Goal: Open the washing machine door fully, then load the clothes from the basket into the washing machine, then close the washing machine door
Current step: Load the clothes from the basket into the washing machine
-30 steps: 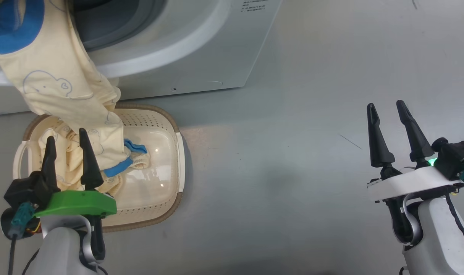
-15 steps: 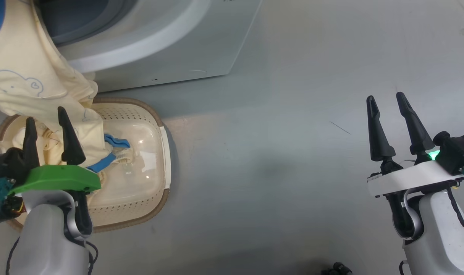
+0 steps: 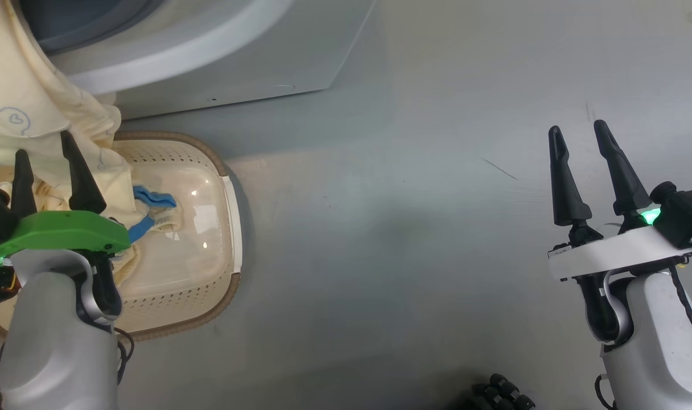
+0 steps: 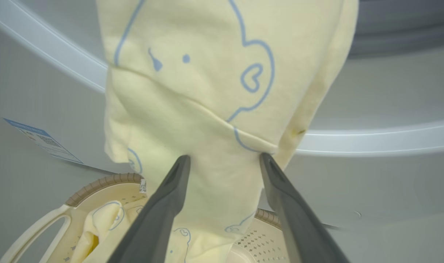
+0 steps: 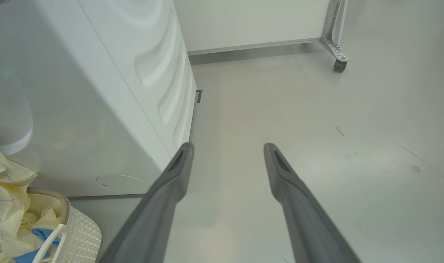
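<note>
A cream-yellow garment with blue line drawings hangs from the washing machine opening down into the basket. More clothes with blue patches lie inside the basket. My left gripper is open over the basket's left part. In the left wrist view the hanging garment drapes just beyond my left gripper, its fingertips at the cloth's two edges, with nothing pinched. My right gripper is open above bare floor, far right. The washing machine door is out of view.
The machine's white side panel stands left of my right gripper, with the basket at its foot. A white cabinet on a caster stands at the back. A dark ribbed part shows at the head view's bottom edge.
The head camera has shifted, so the machine and basket sit further left in the picture. Both grippers stay open; the garment still hangs from the opening.
</note>
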Motion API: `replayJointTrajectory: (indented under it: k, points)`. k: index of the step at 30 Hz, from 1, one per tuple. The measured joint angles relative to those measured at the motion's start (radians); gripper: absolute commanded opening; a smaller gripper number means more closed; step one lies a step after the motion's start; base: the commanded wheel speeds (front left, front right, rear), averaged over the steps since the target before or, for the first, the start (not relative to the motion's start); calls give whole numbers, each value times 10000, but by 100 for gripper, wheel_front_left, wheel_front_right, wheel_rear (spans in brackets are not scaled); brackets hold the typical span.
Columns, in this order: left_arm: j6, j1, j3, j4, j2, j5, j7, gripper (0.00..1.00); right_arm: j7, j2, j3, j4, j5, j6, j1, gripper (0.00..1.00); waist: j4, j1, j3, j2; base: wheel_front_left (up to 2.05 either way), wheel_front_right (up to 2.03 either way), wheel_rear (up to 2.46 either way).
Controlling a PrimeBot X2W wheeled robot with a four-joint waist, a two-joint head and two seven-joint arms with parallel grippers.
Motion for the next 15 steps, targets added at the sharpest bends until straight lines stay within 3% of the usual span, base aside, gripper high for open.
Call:
replayJointTrajectory:
  k: [15]
  points:
    - [-192,-1517,458,1281,167,-510,-46,100,0,-4,121,-142,4,0,-195,100,-202,0,605,0,0,0,0]
